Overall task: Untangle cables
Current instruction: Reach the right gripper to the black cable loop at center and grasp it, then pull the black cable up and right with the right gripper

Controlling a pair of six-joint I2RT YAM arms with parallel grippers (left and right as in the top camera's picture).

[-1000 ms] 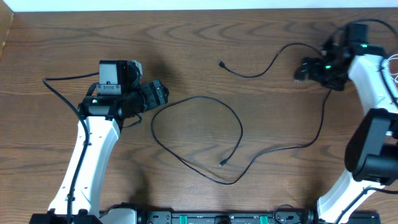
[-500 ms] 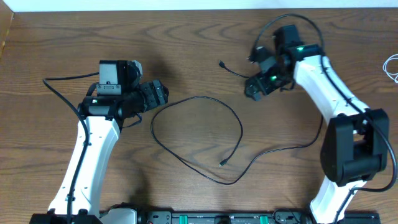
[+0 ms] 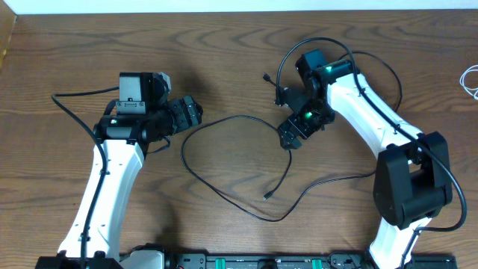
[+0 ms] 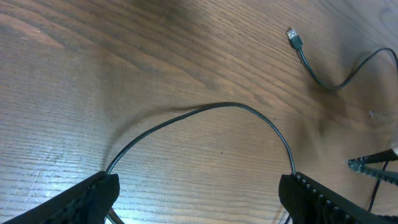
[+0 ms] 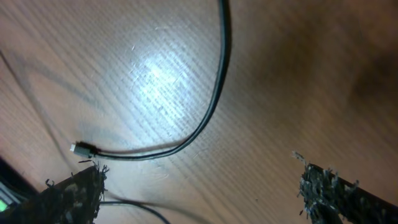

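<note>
Only a sliver of the white cable point(image 3: 470, 78) shows, cut off at the 3 o'clock edge of the desk point(image 3: 75, 45); wrist views miss it. The black cable point(image 3: 239, 117) lies mid-desk in a loose loop, partly hidden under the right arm point(image 3: 366, 112). Left tool point(image 3: 197, 112) and right tool point(image 3: 290, 139) both gape wide, empty.

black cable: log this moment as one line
black cable: loose loop, unheld | left gripper: open, over loop | right gripper: open, over cable | white cable: far right, apart

White arms point(image 3: 98, 200), black joints point(image 3: 410, 184), green lights point(image 3: 326, 72)
</note>
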